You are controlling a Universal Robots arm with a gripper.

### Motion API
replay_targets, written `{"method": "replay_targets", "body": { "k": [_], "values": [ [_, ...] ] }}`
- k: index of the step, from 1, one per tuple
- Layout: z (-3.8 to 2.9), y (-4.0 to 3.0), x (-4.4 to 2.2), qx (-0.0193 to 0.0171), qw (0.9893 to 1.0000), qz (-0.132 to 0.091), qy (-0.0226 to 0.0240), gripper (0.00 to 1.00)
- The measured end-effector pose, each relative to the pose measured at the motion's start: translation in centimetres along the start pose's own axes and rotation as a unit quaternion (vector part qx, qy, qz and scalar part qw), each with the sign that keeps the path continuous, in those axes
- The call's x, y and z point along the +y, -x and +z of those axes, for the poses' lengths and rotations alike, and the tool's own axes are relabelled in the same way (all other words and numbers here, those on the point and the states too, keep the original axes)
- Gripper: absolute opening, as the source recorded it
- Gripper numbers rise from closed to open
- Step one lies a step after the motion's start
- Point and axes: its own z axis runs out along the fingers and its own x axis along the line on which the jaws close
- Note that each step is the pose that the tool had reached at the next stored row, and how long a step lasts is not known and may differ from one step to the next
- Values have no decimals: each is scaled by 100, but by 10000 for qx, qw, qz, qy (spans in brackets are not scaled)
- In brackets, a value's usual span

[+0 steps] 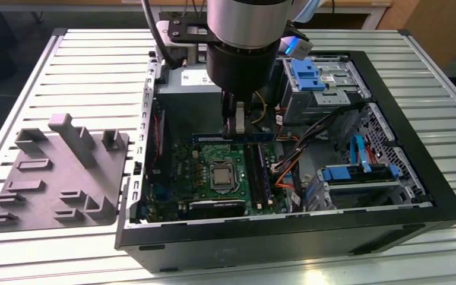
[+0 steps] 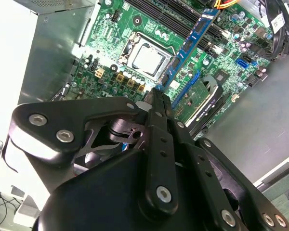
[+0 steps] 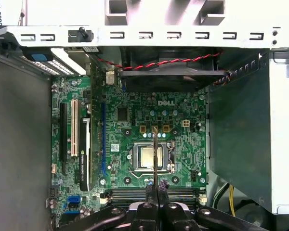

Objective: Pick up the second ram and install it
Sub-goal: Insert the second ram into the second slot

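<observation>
Gripper with second ram above motherboard, cables nearby

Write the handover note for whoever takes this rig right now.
Gripper: shut on the ram, inside the open case.
Ram: held above the motherboard, lying crosswise to the slots.
Done: ram picked up.
Left: ram not yet seated in a slot.
</observation>
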Motion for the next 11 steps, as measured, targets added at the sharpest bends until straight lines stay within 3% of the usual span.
{"method": "replay_targets", "body": {
  "k": [11],
  "values": [
    [2, 0, -1, -3, 10000, 65, -2, 12]
  ]
}}
